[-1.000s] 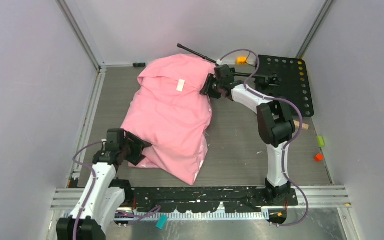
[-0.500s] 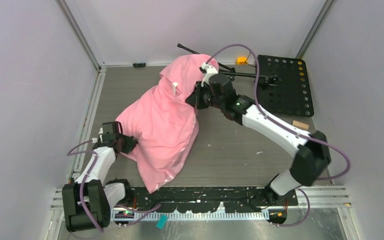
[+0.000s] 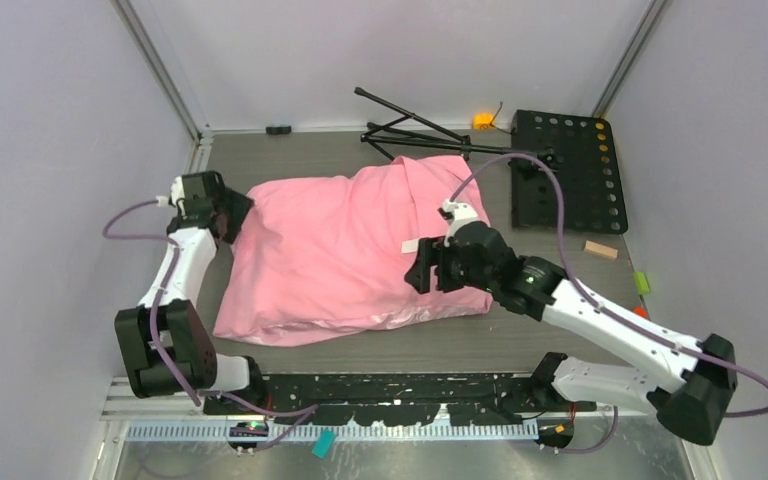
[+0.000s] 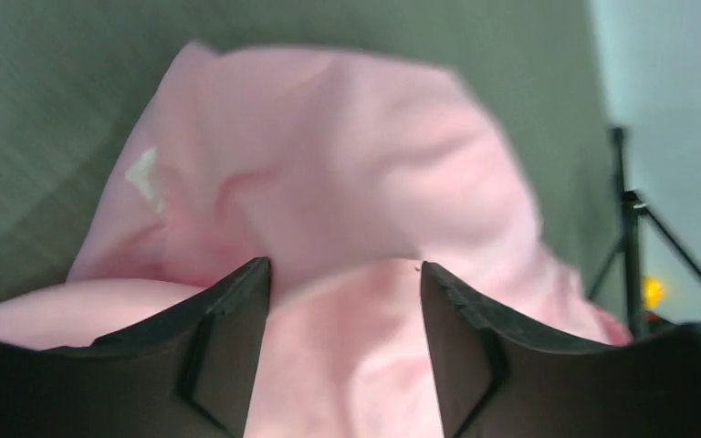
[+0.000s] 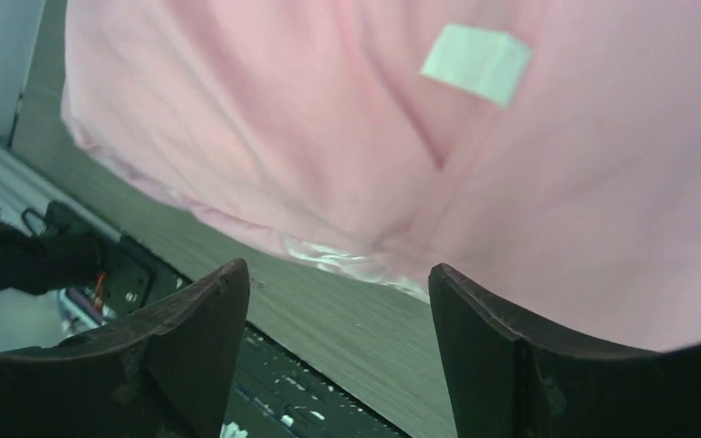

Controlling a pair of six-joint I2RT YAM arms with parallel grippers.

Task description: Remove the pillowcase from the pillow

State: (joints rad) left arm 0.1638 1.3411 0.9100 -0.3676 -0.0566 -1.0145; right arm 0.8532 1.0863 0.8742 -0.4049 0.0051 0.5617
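Top external view: the pink pillowcase (image 3: 350, 250) lies across the tabletop (image 3: 480, 335) with the pillow hidden inside, my left claw (image 3: 228, 214) at its far-left corner and right claw (image 3: 418, 272) beside the white tag (image 3: 409, 246), both parted, gripping nothing. My worry: a pinch here may catch pillow along with cloth, dragging the whole bundle instead of stripping it.

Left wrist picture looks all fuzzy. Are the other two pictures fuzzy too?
Left wrist view: yes, the pillowcase and the tripod are smeared soft; right wrist view: a little soft, though the white tag still shows clearly; top external view: sharp and evenly lit.
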